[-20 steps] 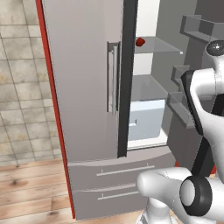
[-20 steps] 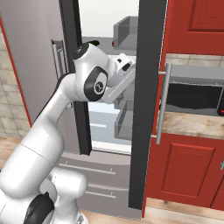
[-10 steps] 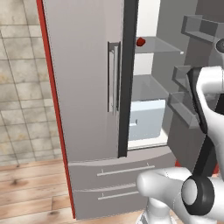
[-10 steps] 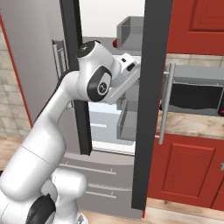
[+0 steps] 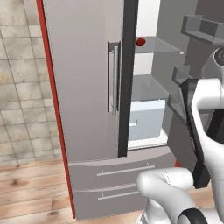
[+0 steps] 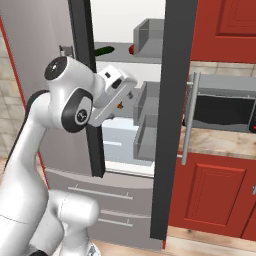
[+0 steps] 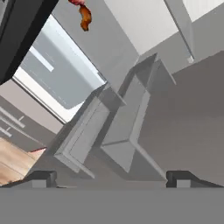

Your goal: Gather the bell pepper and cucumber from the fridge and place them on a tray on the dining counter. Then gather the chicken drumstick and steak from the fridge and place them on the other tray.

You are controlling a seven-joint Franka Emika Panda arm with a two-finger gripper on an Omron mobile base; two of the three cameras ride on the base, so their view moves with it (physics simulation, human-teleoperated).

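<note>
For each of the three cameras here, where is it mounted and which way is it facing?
Left base view: behind the arm on its left, facing the open fridge; white arm at lower right; bell pepper on a shelf.
Right base view: behind on the right, facing the fridge interior; arm rises from lower left; cucumber on the top shelf.
Hand view: on the hand, tilted, facing the door bins; open fingertips at bottom.
Shared: both base views show the fridge and pepper.
</note>
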